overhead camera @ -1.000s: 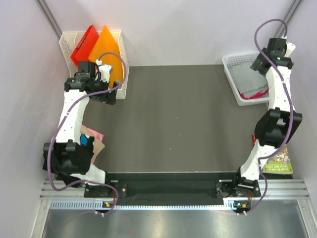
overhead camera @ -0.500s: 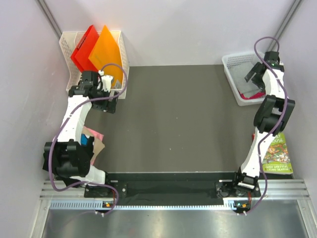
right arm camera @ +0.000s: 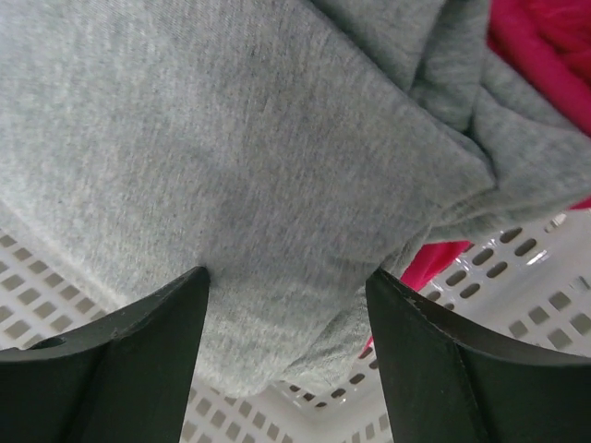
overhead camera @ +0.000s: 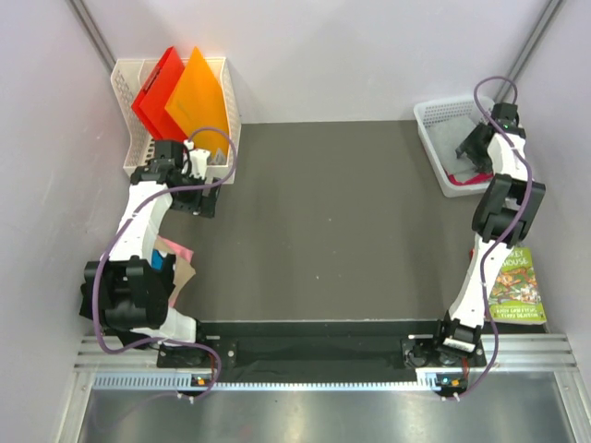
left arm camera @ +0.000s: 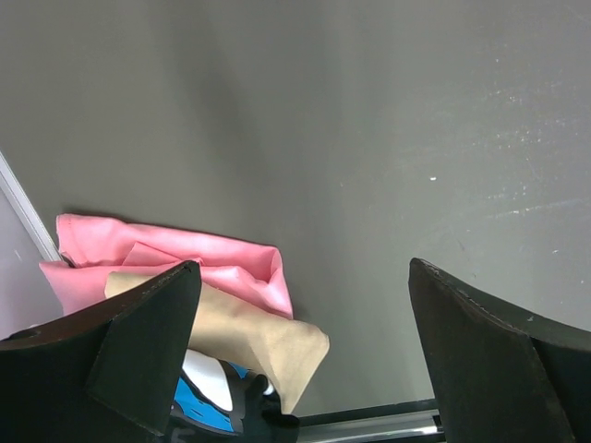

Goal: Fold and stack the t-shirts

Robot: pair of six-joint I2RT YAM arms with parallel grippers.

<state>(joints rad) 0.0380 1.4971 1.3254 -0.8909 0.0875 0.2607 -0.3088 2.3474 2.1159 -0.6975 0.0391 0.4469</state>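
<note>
Overhead, the white basket (overhead camera: 436,109) sits at two o'clock; the right wrist view shows the right gripper (right arm camera: 284,277) closing on the grey t-shirt (right arm camera: 231,138) with the pink t-shirt (right arm camera: 545,46) beside. The left gripper (left arm camera: 303,268) gapes.

Dark grey matte worktop (overhead camera: 314,231). Pale lilac walls (overhead camera: 323,55) enclose the worktop at its rear, left and right. Ribbed aluminium rail (overhead camera: 536,353) borders its near edge. Lighting even, diffuse.
</note>
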